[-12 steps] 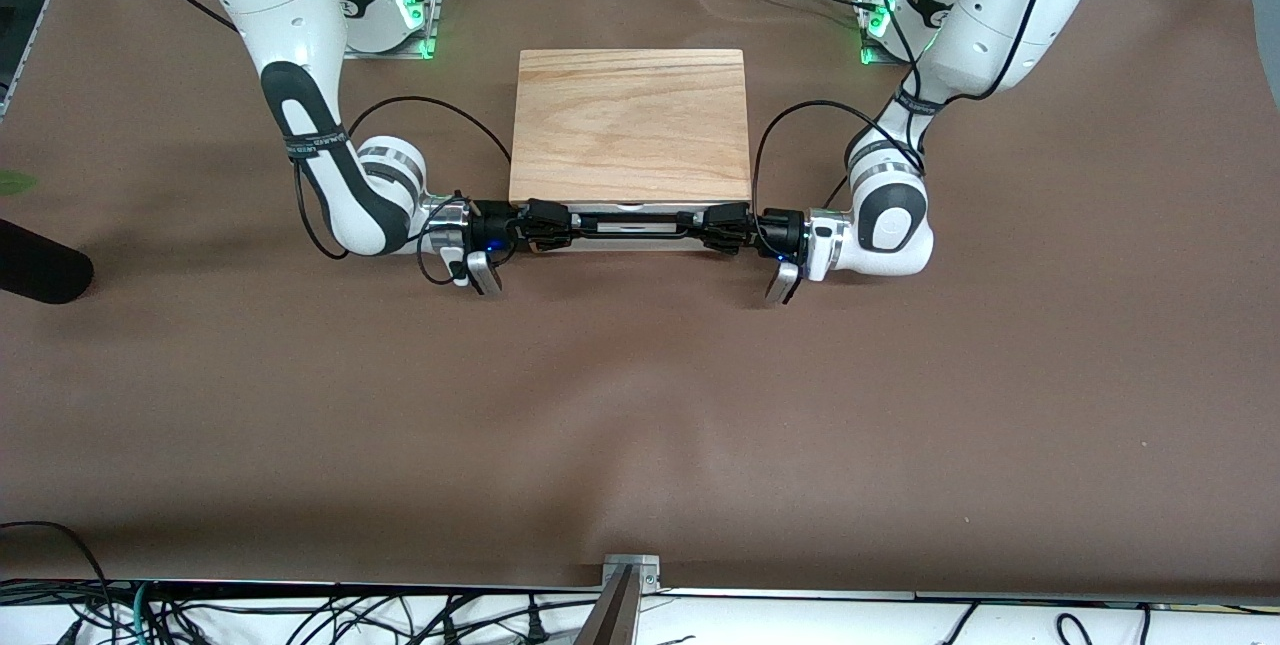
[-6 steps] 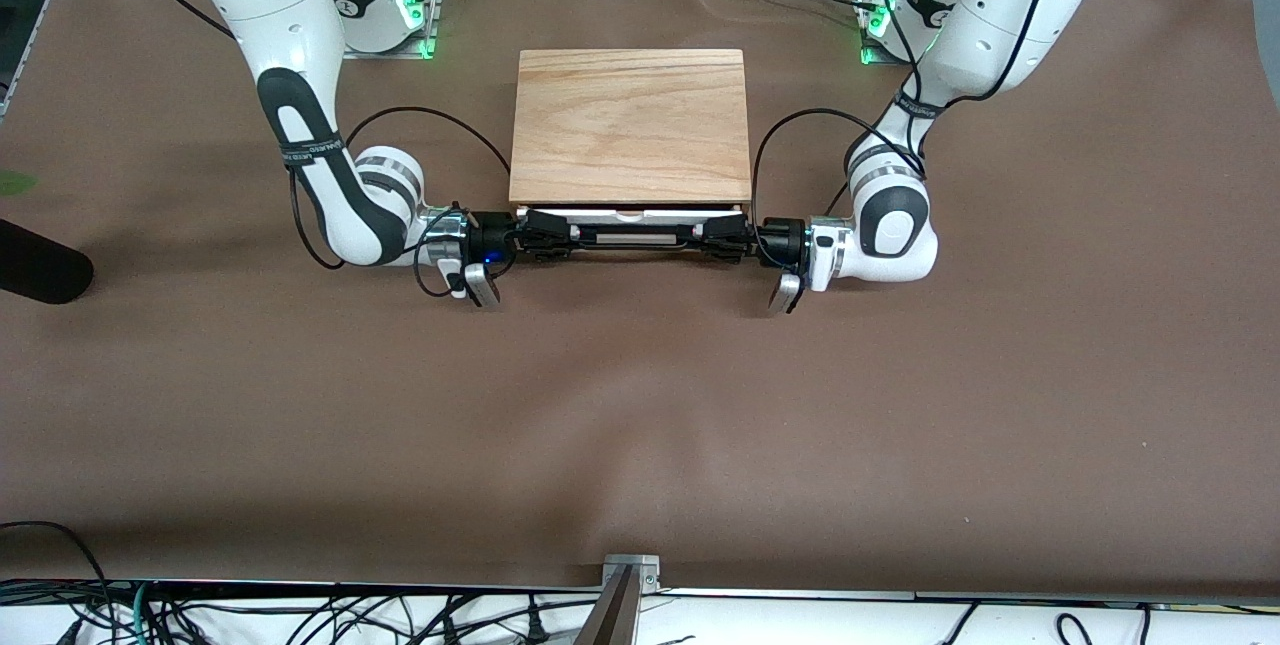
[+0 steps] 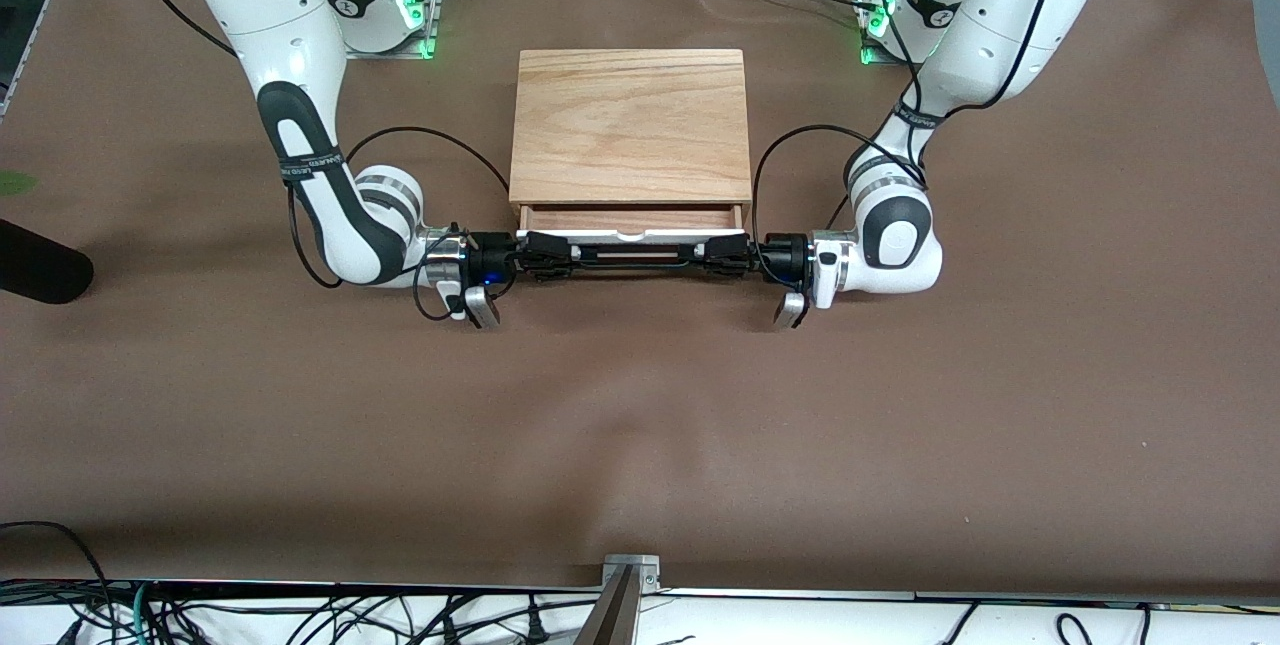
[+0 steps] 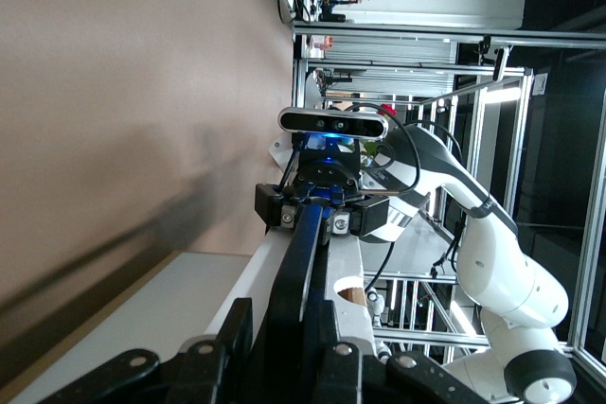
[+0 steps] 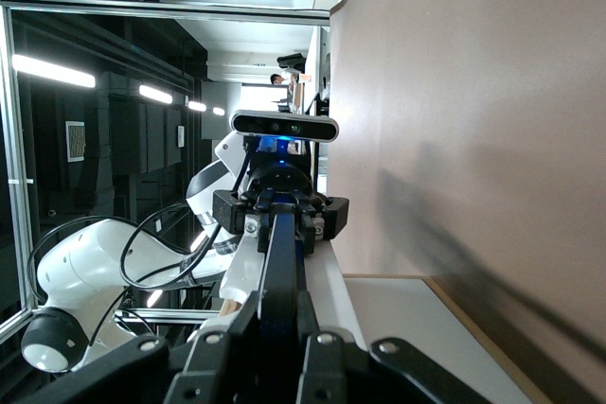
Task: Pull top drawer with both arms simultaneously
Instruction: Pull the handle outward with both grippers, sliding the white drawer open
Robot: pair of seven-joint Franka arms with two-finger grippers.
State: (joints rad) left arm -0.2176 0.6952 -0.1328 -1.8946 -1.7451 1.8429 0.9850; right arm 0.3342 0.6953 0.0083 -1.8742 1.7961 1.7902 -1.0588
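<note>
The top drawer (image 3: 630,218) is sitting partly open under the wooden box (image 3: 630,125), mid-table, showing a strip of wood floor. At the handle's (image 3: 630,257) 3 o'clock end the left gripper (image 3: 722,252) is clamping the bar; at 9 o'clock the right gripper (image 3: 545,252) is doing likewise. Uneven pulling is risking a skewed, jammed drawer or a dragged box.

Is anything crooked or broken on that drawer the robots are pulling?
Nothing stands out. The top drawer sits partly open and square with the box. The left gripper and right gripper each clamp an end of its black handle, which runs level.
</note>
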